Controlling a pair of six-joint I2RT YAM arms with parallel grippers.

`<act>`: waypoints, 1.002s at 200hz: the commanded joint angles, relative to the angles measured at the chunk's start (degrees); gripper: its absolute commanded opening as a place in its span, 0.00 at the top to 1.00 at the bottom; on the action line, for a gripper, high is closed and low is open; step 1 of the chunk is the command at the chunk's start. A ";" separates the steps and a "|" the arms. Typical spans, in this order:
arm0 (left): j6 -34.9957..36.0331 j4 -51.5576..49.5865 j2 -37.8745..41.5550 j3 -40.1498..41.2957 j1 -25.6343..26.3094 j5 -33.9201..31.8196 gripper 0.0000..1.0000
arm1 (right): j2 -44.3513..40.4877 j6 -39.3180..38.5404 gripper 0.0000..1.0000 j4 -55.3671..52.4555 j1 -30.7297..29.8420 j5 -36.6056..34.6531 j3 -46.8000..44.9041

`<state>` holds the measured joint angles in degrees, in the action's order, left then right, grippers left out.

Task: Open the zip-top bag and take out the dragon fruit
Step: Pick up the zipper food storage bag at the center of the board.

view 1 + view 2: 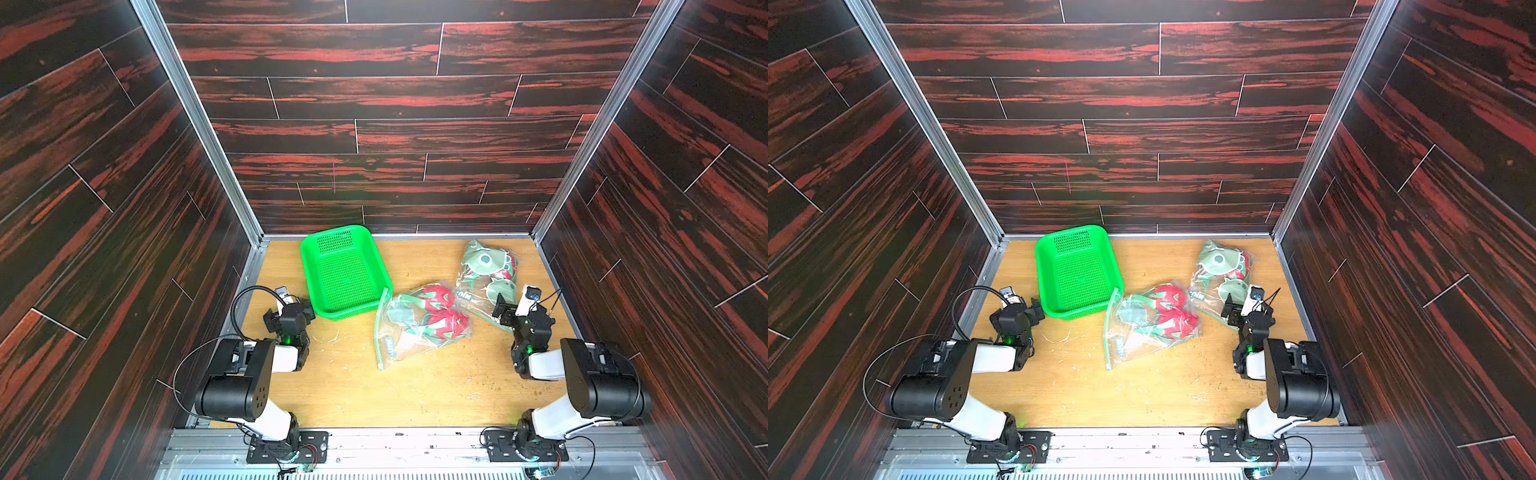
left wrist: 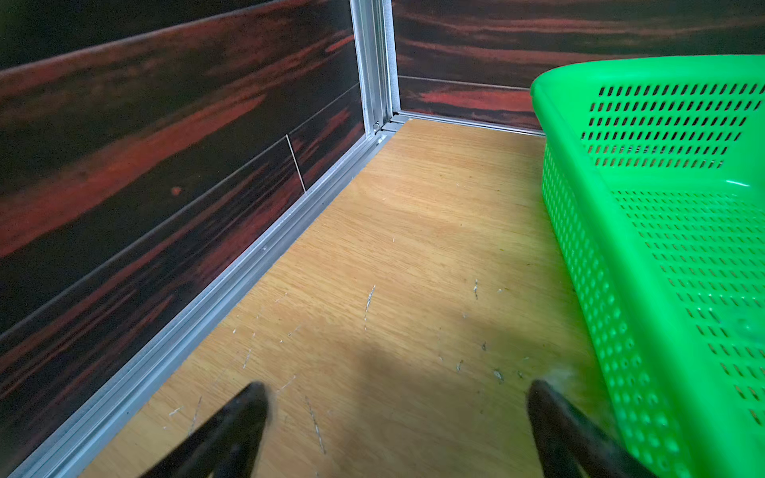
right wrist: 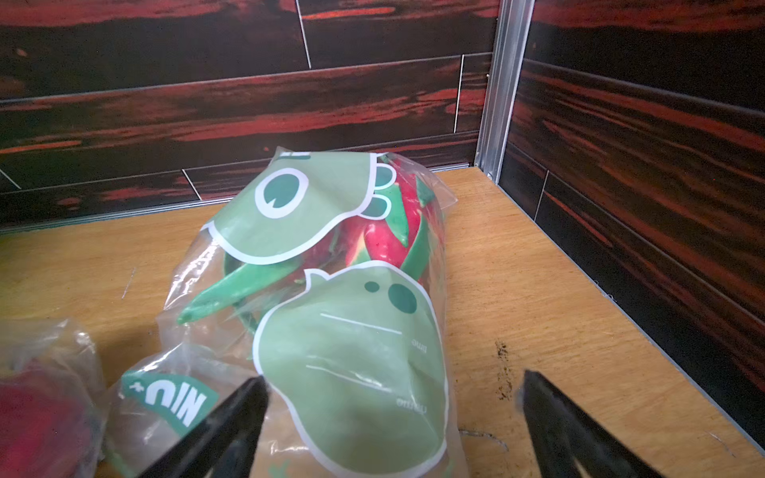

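Holding: nothing; left gripper (image 2: 397, 393) and right gripper (image 3: 393, 380) both have fingers apart.
Dragon fruit (image 3: 385, 244): inside the zip-top bag (image 3: 347, 356) farthest right of the green basket (image 1: 345, 278).
Bag axis: at an angle to the basket's long side, running away from my right fingers (image 3: 554, 414).
Nearer arm: right.

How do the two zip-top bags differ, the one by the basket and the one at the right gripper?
The centre bag lies beside the green basket; the right bag lies farther back, its near end at the open right gripper. The centre bag shows its red dragon fruit plainly; the right bag's pale green prints cover much of its fruit. Both are clear plastic and hold fruit; neither is gripped.
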<state>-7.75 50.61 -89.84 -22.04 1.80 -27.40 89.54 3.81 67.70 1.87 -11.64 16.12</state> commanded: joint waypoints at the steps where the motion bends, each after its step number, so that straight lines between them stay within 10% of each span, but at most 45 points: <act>1: 0.00 -0.45 1.46 -0.72 -0.31 -0.42 0.00 | 0.19 -0.42 0.01 0.28 -0.09 -0.47 0.40; 177: 1.75 6.11 7.26 4.46 0.04 -1.60 0.00 | -6.96 0.94 0.02 -8.38 0.50 -1.81 1.62; 200: -1.40 -14.24 20.19 -0.88 0.13 -7.35 0.00 | -12.66 0.30 0.01 -21.59 0.55 -0.78 7.23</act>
<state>-7.53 50.04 -81.71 -18.57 1.87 -29.19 81.89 4.25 58.65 2.24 -12.75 17.74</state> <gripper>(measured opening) 0.999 0.985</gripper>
